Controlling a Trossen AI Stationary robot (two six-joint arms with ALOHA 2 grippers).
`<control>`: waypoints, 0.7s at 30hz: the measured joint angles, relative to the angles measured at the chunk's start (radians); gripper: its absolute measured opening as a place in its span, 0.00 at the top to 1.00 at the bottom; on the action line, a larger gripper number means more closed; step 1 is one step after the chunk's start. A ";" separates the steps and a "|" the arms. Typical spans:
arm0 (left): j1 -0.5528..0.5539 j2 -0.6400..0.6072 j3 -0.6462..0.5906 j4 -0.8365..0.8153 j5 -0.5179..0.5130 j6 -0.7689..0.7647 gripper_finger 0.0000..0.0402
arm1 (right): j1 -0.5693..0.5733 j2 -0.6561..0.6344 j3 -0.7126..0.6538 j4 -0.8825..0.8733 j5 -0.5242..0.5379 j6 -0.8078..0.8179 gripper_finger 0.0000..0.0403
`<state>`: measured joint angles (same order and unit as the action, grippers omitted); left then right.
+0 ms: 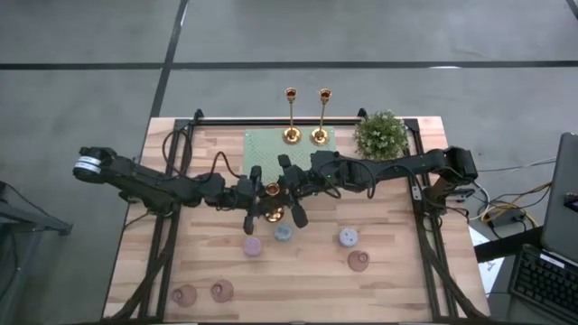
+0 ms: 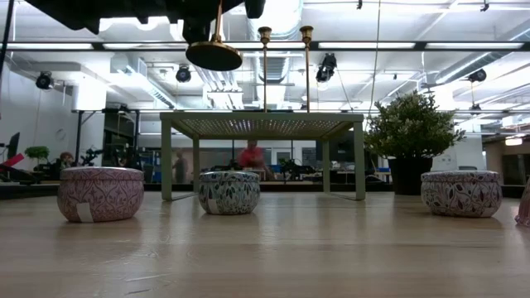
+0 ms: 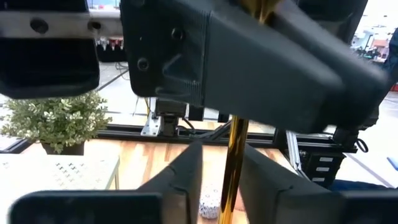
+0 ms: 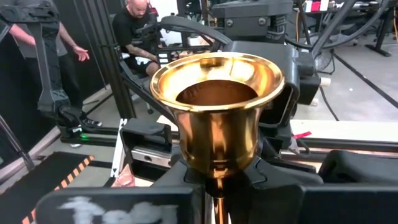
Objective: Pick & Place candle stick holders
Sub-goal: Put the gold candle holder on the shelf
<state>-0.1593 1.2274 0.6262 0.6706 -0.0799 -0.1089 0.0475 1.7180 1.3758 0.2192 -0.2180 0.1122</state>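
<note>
A gold candlestick (image 1: 272,202) hangs upright in mid-air over the table's middle; its round base (image 2: 214,55) is high above the wood. My right gripper (image 4: 217,182) is shut on it just under the cup (image 4: 217,99). My left gripper (image 3: 221,155) is open, its fingers standing on either side of the stem (image 3: 235,155) lower down, with a gap on one side. Two more gold candlesticks (image 1: 291,134) (image 1: 320,134) stand by their bases on the pale green stand (image 1: 271,144). Several small pastel holders (image 1: 252,246) (image 1: 283,233) (image 1: 348,237) sit on the table. My right gripper pinches the candlestick's neck (image 4: 217,171) right below the cup between its two fingers. The fingers come level from the table's right side and lie across the stem. The candlestick stands upright in the hold, lifted clear of the table.
A bushy potted plant (image 1: 380,135) stands at the far right beside the stand. More small holders sit near the front edge (image 1: 184,294) (image 1: 221,291) and at right (image 1: 358,262). People show in the room beyond the table (image 4: 134,25).
</note>
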 joint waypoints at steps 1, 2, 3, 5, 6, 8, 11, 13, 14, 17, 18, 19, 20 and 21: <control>0.000 0.000 0.000 0.006 0.000 0.002 0.81 | 0.000 0.000 0.000 0.000 0.000 0.000 0.95; 0.000 0.000 0.000 0.009 0.000 0.003 0.84 | 0.000 0.000 0.000 0.000 0.000 0.000 0.94; 0.000 0.000 0.000 0.011 0.000 0.003 0.87 | 0.000 0.000 -0.001 0.000 0.000 0.000 0.94; 0.000 0.000 0.000 0.011 0.001 0.004 0.94 | 0.000 0.000 -0.001 -0.001 0.002 0.000 0.94; 0.000 0.000 0.000 0.011 0.003 0.010 0.96 | 0.000 0.000 -0.001 -0.002 0.005 0.004 0.94; -0.001 0.000 0.000 0.011 0.000 0.010 0.97 | -0.001 0.000 -0.001 -0.003 0.001 0.004 0.94; 0.000 0.000 0.000 0.011 0.001 0.007 0.95 | -0.001 0.000 -0.001 -0.004 0.001 0.003 0.94; 0.000 0.000 0.000 0.012 0.000 0.006 0.95 | -0.001 0.000 -0.001 -0.004 0.002 0.001 0.94; 0.000 0.000 0.000 0.012 0.000 0.007 0.96 | -0.001 0.000 -0.001 -0.004 0.001 0.001 0.94; 0.000 0.000 0.000 0.013 0.001 0.007 0.97 | -0.001 0.000 -0.001 -0.005 0.001 0.002 0.94; 0.000 0.000 0.000 0.013 0.001 0.007 0.97 | -0.001 0.000 -0.001 -0.005 0.001 0.001 0.94; 0.000 0.000 0.000 0.014 0.000 0.007 0.97 | -0.001 0.000 -0.001 -0.005 0.001 0.002 0.94; 0.000 0.000 0.000 0.014 0.000 0.007 0.97 | -0.001 0.000 -0.001 -0.005 0.002 0.001 0.94; 0.000 0.000 0.000 0.015 -0.001 0.006 0.96 | -0.001 0.000 -0.001 -0.005 0.002 0.001 0.94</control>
<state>-0.1593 1.2274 0.6262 0.6856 -0.0813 -0.1024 0.0467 1.7180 1.3750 0.2144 -0.2165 0.1135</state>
